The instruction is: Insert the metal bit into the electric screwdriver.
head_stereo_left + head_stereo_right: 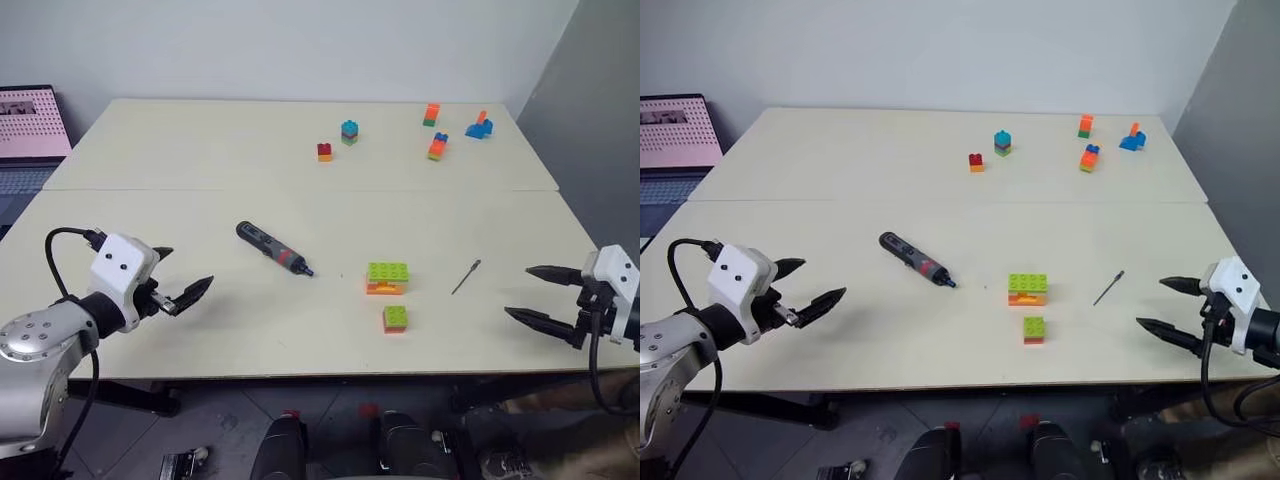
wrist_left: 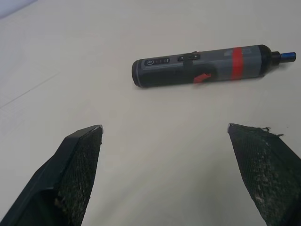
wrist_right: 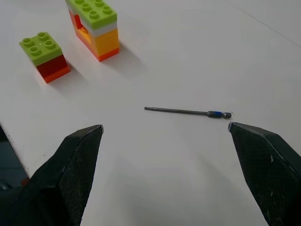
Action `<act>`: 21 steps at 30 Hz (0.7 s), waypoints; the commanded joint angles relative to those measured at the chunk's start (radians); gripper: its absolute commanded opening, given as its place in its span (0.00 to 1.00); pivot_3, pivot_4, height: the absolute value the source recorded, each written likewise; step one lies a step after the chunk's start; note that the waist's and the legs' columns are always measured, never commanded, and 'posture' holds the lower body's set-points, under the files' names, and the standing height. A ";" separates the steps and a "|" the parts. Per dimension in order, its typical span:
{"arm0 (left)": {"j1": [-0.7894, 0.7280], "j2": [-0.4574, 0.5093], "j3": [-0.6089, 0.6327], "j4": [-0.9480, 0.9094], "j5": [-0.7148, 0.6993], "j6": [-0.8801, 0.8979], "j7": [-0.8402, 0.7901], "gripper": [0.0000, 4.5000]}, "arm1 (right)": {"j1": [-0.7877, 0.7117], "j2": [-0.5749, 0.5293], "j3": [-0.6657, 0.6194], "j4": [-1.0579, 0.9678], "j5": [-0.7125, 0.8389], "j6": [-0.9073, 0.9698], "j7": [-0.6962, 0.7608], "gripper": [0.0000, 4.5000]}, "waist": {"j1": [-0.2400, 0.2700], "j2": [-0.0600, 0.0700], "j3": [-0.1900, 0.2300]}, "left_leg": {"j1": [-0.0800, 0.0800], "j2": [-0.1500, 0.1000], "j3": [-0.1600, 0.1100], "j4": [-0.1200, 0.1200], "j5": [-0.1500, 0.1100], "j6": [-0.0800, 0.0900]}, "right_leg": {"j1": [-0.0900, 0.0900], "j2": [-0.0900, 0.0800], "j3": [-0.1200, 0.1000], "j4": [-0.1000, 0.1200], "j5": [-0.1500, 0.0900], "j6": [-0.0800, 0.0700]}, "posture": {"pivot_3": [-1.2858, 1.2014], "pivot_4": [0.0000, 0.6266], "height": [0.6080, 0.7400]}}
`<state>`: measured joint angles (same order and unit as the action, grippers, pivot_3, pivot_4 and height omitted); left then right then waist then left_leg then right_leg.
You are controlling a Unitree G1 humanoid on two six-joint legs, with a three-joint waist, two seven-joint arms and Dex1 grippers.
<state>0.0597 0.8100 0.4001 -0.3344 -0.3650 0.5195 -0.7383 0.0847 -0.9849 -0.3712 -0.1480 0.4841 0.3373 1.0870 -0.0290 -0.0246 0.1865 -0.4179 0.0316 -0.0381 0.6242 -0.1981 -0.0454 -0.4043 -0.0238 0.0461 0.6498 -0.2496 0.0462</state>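
The electric screwdriver (image 1: 273, 248), dark grey with a red band, lies flat on the cream table (image 1: 200, 160), tip pointing toward the near right. It also lies ahead of the fingers in the left wrist view (image 2: 202, 66). The metal bit (image 1: 466, 276), a thin grey rod, lies flat to the right of the green bricks; the right wrist view has the bit (image 3: 188, 112) just ahead of the fingers. My left gripper (image 1: 178, 277) hovers open at the table's near left, apart from the screwdriver. My right gripper (image 1: 535, 293) stands open at the near right, apart from the bit.
A green-topped brick stack (image 1: 387, 277) and a smaller green-and-red brick (image 1: 395, 319) sit between screwdriver and bit. Several coloured bricks (image 1: 437, 146) stand at the far side. A seam (image 1: 300, 190) crosses the table. A pink panel (image 1: 30, 122) stands at the far left.
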 commanded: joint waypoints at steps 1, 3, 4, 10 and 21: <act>-0.006 0.023 0.032 -0.017 -0.018 -0.007 -0.017 0.98 | -0.017 -0.008 -0.024 -0.004 -0.004 -0.015 0.008 1.00 | 0.000 0.000 0.000 | 0.000 0.000 0.000 0.000 0.000 0.000 | 0.000 0.000 0.000 0.000 0.000 0.000 | 0.52 0.24 1.00; -0.007 0.027 0.029 -0.018 -0.009 -0.004 -0.011 0.98 | -0.020 -0.004 -0.022 -0.003 -0.008 -0.021 0.007 1.00 | 0.000 0.000 0.000 | 0.000 0.000 0.000 0.000 0.000 0.000 | 0.000 0.000 0.000 0.000 0.000 0.000 | 0.52 0.24 1.00; -0.011 0.031 0.025 -0.017 -0.003 -0.005 -0.009 0.98 | -0.023 -0.002 -0.018 -0.002 -0.011 -0.024 0.005 1.00 | 0.000 0.000 0.000 | 0.000 0.000 0.000 0.000 0.000 0.000 | 0.000 0.000 0.000 0.000 0.000 0.000 | 0.52 0.24 1.00; -0.031 0.030 0.030 -0.023 -0.040 -0.015 -0.042 0.98 | -0.026 0.004 -0.016 -0.002 -0.017 -0.030 0.009 1.00 | 0.000 0.000 0.000 | 0.000 0.000 0.000 0.000 0.000 0.000 | 0.000 0.000 0.000 0.000 0.000 0.000 | 0.52 0.24 1.00; -0.084 0.079 -0.185 -0.133 -0.009 -0.153 -0.201 0.98 | -0.138 -0.052 0.086 -0.053 0.005 0.011 0.117 1.00 | 0.000 0.001 0.000 | 0.001 0.000 0.000 0.001 0.000 0.000 | 0.000 0.000 0.001 0.001 0.000 0.000 | 0.52 0.24 1.00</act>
<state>-0.0119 0.8728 0.2717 -0.4089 -0.3863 0.4059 -0.8973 -0.0265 -1.0098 -0.2902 -0.1457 0.4603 0.3302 1.1751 -0.0290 -0.0240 0.1867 -0.4173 0.0315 -0.0370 0.6251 -0.1980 -0.0454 -0.4041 -0.0238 0.0475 0.6510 -0.2495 0.0462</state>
